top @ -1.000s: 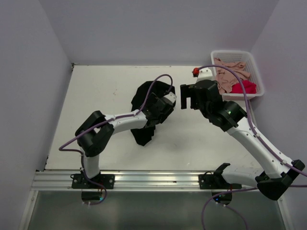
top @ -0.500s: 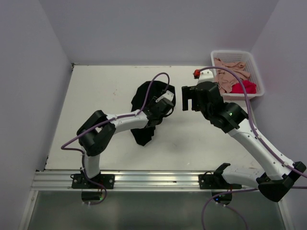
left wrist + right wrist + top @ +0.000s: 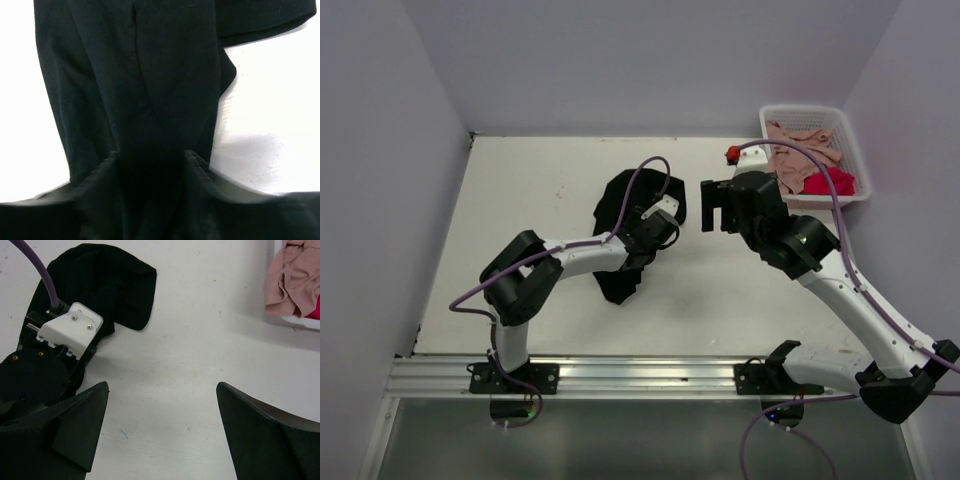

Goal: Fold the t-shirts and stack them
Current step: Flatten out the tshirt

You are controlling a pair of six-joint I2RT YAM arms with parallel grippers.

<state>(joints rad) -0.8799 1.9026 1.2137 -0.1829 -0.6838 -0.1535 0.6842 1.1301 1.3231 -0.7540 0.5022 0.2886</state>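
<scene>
Black t-shirt between left gripper's closing fingers; right gripper gaping, beside shirt's edge.

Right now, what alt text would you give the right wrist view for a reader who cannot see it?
The right gripper hangs open over a white table. At upper left the left arm's wrist is over a crumpled black t-shirt; a pink t-shirt lies in the basket at upper right.

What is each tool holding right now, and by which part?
The left tool holds nothing yet; it is closing on a bunched fold of the black t-shirt; which part of the shirt is unclear. The right tool is open and holds nothing.
</scene>
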